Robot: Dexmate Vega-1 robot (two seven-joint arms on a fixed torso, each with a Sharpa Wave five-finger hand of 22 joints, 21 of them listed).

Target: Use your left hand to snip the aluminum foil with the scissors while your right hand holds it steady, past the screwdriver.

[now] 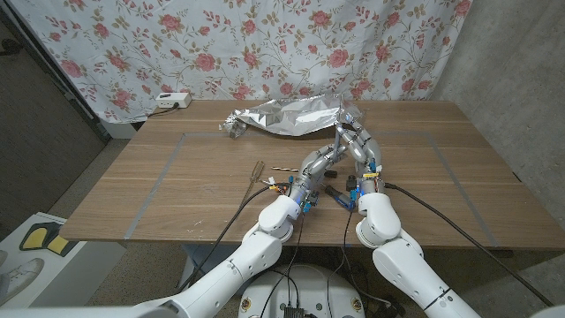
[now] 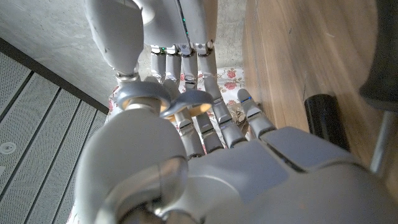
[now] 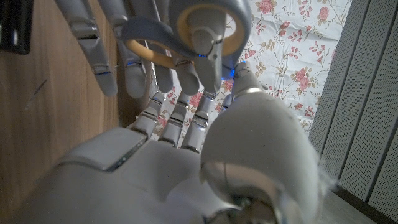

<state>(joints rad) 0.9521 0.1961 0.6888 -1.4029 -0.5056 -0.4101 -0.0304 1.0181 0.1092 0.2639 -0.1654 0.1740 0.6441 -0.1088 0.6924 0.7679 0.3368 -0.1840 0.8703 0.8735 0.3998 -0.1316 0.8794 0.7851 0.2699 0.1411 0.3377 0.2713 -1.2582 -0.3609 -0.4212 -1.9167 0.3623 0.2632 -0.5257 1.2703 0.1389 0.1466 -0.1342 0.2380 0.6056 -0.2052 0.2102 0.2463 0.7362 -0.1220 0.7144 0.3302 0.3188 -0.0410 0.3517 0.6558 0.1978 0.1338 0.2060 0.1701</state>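
Both hands, left [image 1: 316, 166] and right [image 1: 355, 146], are met fingertip to fingertip on the scissors [image 3: 186, 37], whose holder cannot be told, so a drop is risked in the handover, with the foil [image 1: 287, 117] lying well beyond and the screwdriver [image 1: 274, 170] beside.

White-shelled arms, silver-grey jointed hands

Both arms wear glossy white rounded shells with bulbous wrist housings; black cables trail back along them. The left hand [image 1: 316, 165] and right hand [image 1: 355, 144] are metallic silver-grey with segmented fingers, small coloured wires and connectors at the wrists, and tiny blue and green lights on the fingers.
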